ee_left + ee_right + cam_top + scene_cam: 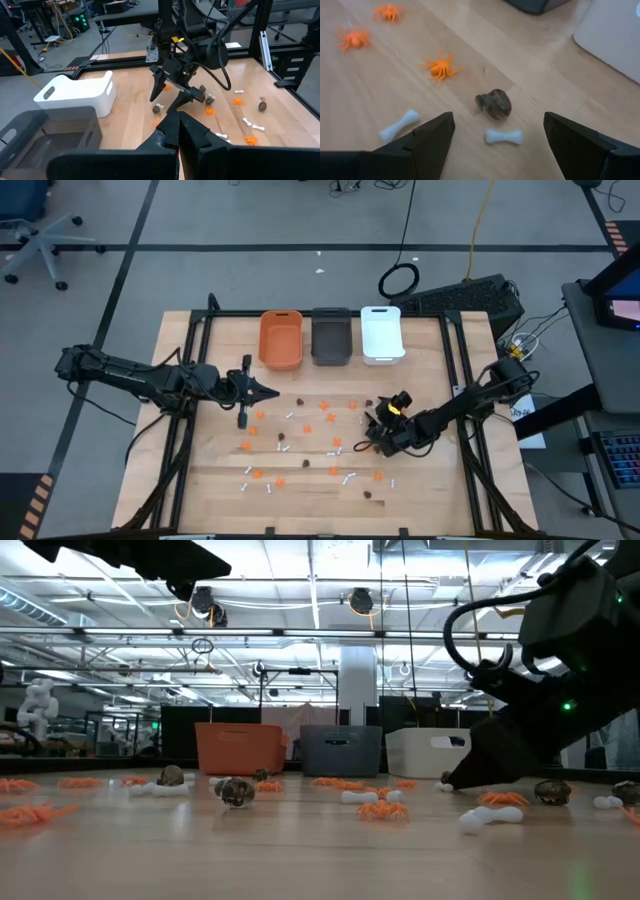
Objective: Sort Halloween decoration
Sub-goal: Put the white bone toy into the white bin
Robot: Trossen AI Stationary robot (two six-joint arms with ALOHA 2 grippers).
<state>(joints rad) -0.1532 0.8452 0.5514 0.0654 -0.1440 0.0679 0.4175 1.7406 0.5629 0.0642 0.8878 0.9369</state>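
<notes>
scattered halloween decoration [330,418] covers the middle and near part of the wooden table [200,480]: orange spiders, dark lumps and small white bones, none of them visibly in a bin. in the right wrist view one dark lump [494,104] lies on the wood between the spread fingers, with a white bone [504,136] just beside it, another bone [399,125] off to one side and an orange spider [440,67] a little beyond.

right gripper [375,435] is down low over the table's right part, claw spread wide and empty, fingers [432,135] straddling the lump. that wide stance reads as an approach: it leaves room to come down around the lump without knocking the bone next to it, though the bone is close enough that it could get caught in the same pinch.

left gripper [262,391] hangs over the table's left-middle, claw pressed together with nothing between the tips, apparently waiting clear of the other arm's work.

three bins stand in a row at the far edge: orange bin [281,338], dark grey bin [331,335], white bin [381,333]. their colours match the pieces, so the dark lump probably belongs in the grey one. sorting looks barely begun.
</notes>
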